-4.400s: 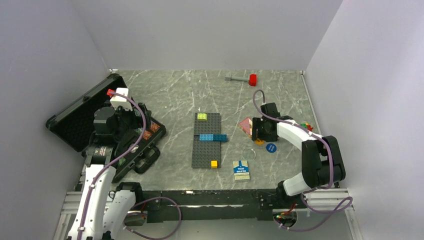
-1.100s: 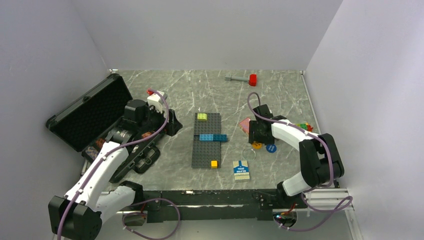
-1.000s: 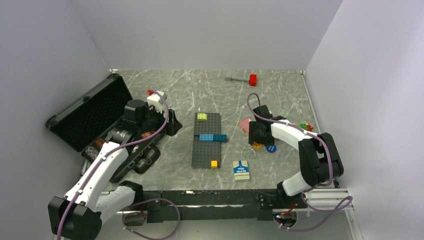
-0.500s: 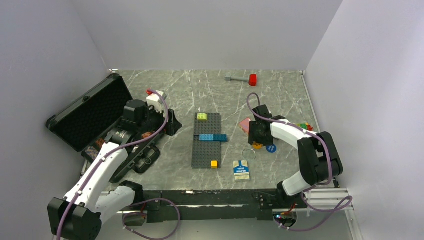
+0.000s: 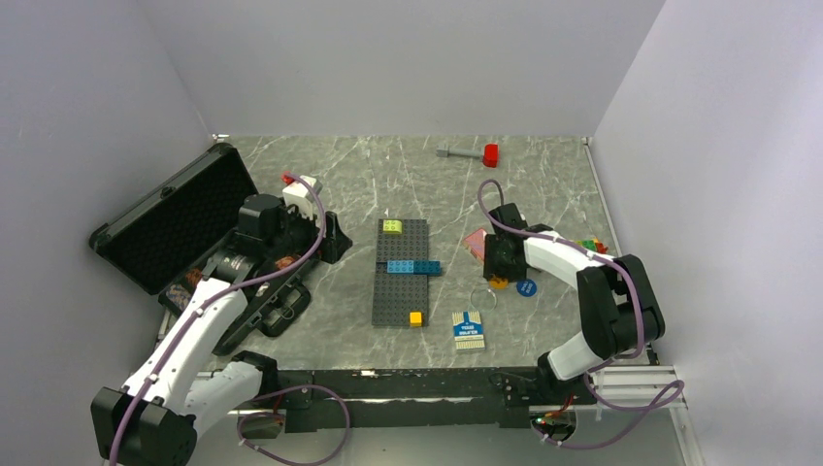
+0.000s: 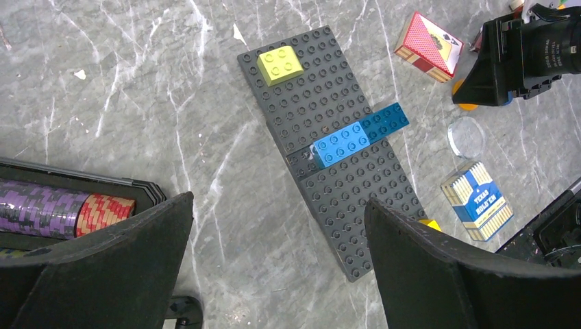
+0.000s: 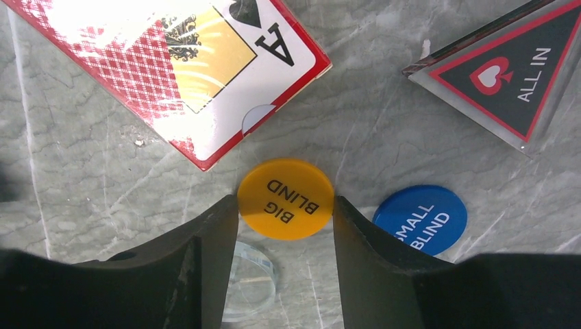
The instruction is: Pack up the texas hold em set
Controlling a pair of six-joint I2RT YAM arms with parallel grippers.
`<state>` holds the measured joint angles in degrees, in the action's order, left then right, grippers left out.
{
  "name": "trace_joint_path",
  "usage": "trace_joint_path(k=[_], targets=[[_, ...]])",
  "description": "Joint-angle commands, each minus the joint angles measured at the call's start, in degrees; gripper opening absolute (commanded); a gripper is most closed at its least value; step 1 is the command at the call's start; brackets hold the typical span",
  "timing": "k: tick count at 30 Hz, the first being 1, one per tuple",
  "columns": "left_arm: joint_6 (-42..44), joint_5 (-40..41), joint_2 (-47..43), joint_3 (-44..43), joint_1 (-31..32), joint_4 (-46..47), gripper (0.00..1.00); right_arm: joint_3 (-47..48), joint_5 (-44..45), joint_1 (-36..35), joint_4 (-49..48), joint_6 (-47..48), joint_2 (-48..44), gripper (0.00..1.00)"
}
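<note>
Right wrist view shows the right gripper (image 7: 284, 205) pinching the orange BIG BLIND button (image 7: 286, 197) on the table (image 7: 68, 171) beside the red card pack (image 7: 171, 62), while the left gripper (image 6: 279, 205) hangs spread wide near the black case (image 5: 160, 218).

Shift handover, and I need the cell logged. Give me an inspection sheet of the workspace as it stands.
Surface: grey marble table, no spills seen.
Job's things: black case open at left, chips slotted; pink card pack, blue-white card pack, orange button, blue button, triangle button loose on table.
Clutter: brick baseplate, hammer, clear disc.
End effectors: left end effector open, empty; right end effector straddles orange button, grip unclear.
Cables: purple cables along both arms.
Surroundings: plain walls; nothing else seen.
</note>
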<state>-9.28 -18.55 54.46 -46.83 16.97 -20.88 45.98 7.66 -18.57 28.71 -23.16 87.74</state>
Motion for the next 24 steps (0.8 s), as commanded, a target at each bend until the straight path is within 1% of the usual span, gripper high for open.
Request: trace_joint_path(k=[1,7,12,19,24], targets=[[0.3,0.2,-1.1,-0.4,0.2,0.8,0.99,0.9,1.1,-1.4,0.0,-0.8,1.0,0.41],[-0.1,0.2,-1.2,-0.4,0.2,0.7,0.99,3.9,0.3,-2.4,1.7,-0.5,-1.6,0.39],[-3.0,-0.9,-1.6,0.2,0.1,1.5,0.99,6.1,-0.5,-4.2,2.8,-0.1,-2.0,0.37],[-7.4,-3.1,-0.5,0.9,0.1,3.1,0.99,8.5,-2.9,-8.7,1.7,-0.6,-1.7,0.36],[-12.7,-6.8,2.2,2.0,1.1,7.1,0.99,9.7,-5.5,-13.2,-1.2,0.0,-1.1,0.35]])
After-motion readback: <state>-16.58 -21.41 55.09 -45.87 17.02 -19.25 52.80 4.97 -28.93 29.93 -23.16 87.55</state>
